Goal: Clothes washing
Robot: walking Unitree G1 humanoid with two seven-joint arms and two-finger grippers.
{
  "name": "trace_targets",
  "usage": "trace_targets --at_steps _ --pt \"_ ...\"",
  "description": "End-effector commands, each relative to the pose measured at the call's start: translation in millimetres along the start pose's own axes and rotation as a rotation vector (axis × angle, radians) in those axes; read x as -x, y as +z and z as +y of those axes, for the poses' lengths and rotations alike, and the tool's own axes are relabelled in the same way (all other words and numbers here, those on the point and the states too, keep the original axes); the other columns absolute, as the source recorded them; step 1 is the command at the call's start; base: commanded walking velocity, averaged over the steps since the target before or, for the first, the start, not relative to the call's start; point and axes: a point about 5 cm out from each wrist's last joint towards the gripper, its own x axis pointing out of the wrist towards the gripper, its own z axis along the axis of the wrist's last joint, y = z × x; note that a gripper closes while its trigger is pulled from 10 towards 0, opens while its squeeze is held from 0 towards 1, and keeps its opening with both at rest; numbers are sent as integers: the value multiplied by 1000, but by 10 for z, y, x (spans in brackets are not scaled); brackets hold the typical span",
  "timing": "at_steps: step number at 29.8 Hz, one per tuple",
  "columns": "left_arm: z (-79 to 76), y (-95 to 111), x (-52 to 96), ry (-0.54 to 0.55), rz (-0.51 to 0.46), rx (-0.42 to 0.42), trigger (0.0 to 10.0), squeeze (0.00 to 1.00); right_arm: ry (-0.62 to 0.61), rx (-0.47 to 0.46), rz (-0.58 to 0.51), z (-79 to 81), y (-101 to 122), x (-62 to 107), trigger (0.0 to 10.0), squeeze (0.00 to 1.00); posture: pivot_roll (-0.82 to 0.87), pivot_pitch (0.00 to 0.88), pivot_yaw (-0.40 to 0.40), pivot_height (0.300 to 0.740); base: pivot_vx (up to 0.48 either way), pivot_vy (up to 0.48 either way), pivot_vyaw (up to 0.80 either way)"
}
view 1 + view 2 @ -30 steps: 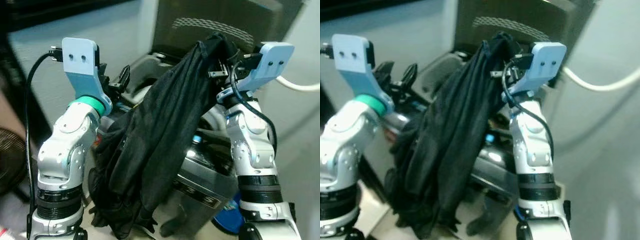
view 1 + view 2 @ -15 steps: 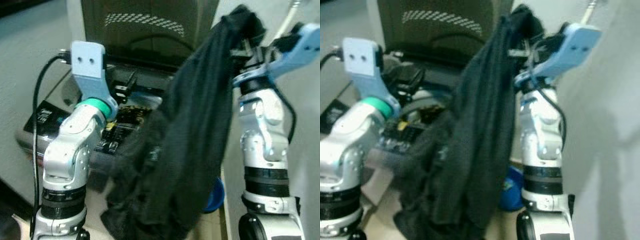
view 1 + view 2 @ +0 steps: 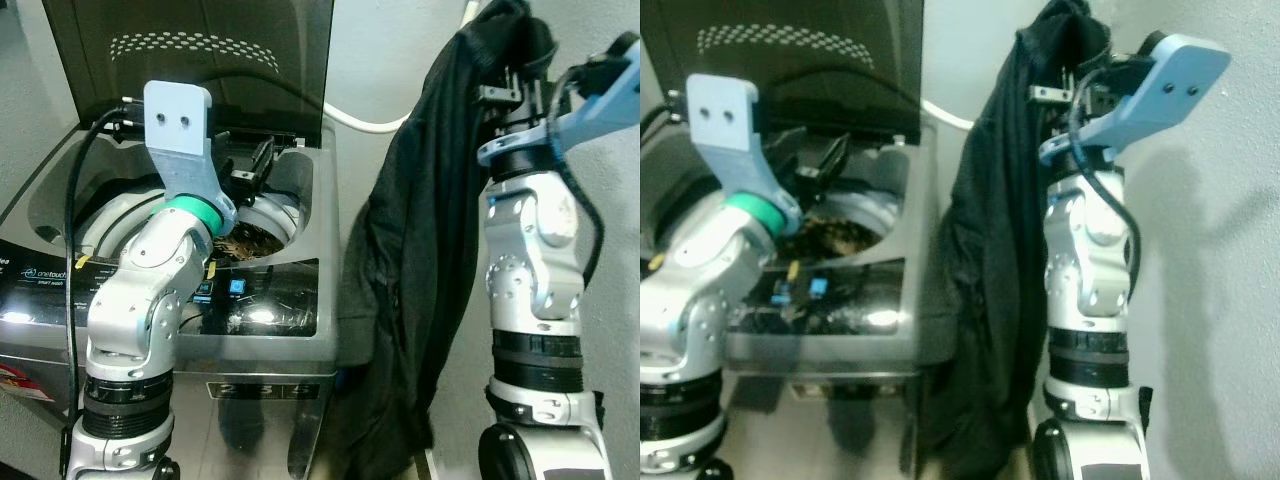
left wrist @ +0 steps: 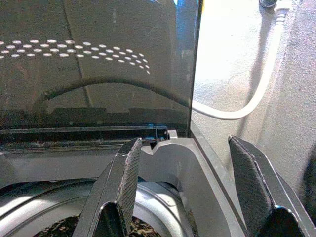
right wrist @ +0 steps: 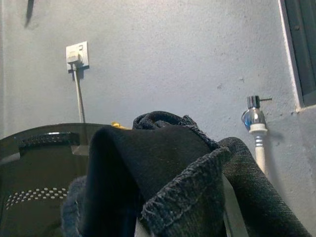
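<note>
From the left eye view, a top-loading washing machine (image 3: 250, 330) stands against the wall with its dark lid (image 3: 200, 60) raised. Inside the drum (image 3: 255, 240) lies a patterned bundle of laundry. The left pincer (image 3: 250, 168) hovers just above the drum's opening, empty. To the right, beside the machine and not over it, the right pincer (image 3: 510, 90) is held high, grasping a dark garment (image 3: 420, 280) that hangs in a long drape down toward the floor. A white hose (image 3: 365, 122) runs along the wall behind.

The right eye view gives the same scene: the garment (image 3: 990, 280) dangles between the machine's side (image 3: 915, 300) and the right arm.

In the left wrist view, the left pincer (image 4: 190, 192) is released, its two black fingers (image 4: 249, 187) spread wide apart over the drum rim (image 4: 163, 197), with the lid (image 4: 94, 59) upright beyond and the hose (image 4: 247, 103) curving on the wall.

In the right wrist view, dark denim-like cloth (image 5: 163, 182) is bunched up close, covering the fingers. Beyond it are a tap (image 5: 253, 116) and a wall socket (image 5: 76, 53).
</note>
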Motion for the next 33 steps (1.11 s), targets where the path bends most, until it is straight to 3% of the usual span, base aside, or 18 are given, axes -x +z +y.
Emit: trace_targets --at_steps 1,7,10,12,18,33 --pt "-10 -4 6 -7 0 0 10000 0 17 10 -54 22 102 -27 10000 0 83 45 -6 740 0 0 0" --pt "8 57 6 30 -68 -58 10000 0 74 18 -33 95 56 0 10000 0 83 45 -4 740 0 0 0" --pt "96 170 0 155 -163 -131 10000 0 146 -7 -19 198 32 26 10000 0 85 46 -6 740 0 0 0" --pt "132 192 -4 185 -177 -125 10000 0 162 -12 -20 226 34 33 10000 0 86 46 -7 740 0 0 0" --pt "76 113 8 125 -133 -100 10000 0 162 -12 -25 228 45 24 10000 0 86 46 -6 740 0 251 0" --pt "85 95 -13 135 -149 -105 10000 0 156 -9 -12 210 21 34 10000 0 84 47 -5 740 0 480 0"
